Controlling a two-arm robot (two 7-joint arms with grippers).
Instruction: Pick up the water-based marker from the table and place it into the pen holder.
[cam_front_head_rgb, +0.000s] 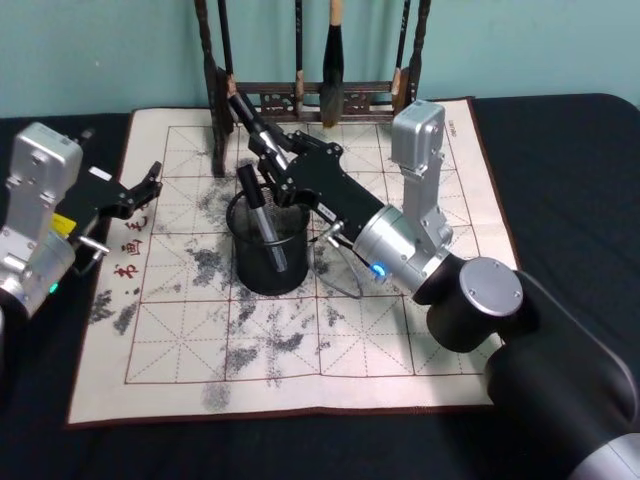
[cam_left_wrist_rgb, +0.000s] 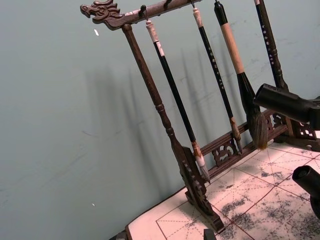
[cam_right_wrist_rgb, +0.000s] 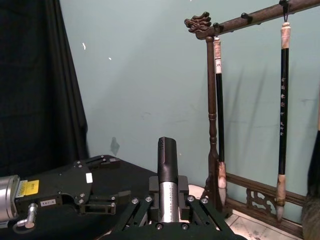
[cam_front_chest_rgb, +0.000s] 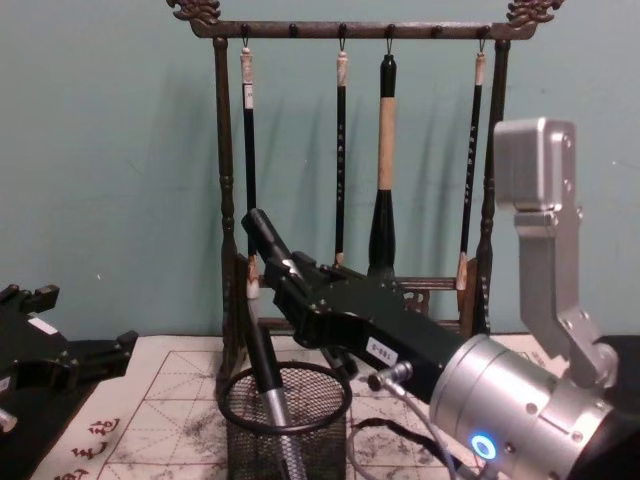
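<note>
My right gripper (cam_front_head_rgb: 268, 150) is shut on a water-based marker (cam_front_head_rgb: 247, 118) with a black cap and a silver body (cam_right_wrist_rgb: 167, 165). It holds the marker tilted, cap end up and away (cam_front_chest_rgb: 264, 234), just above the back rim of the black mesh pen holder (cam_front_head_rgb: 270, 275). A second, similar marker (cam_front_head_rgb: 262, 222) stands leaning inside the holder (cam_front_chest_rgb: 240, 430), its lower end hidden by the mesh. My left gripper (cam_front_head_rgb: 150, 183) rests open and empty at the mat's left edge, apart from the holder.
The holder stands on the ink-stained felt mat (cam_front_head_rgb: 400, 330) with red grid lines. Behind it, close to the held marker, rises the dark wooden brush rack (cam_front_chest_rgb: 350, 30) hung with several brushes. My right arm crosses the mat from the lower right.
</note>
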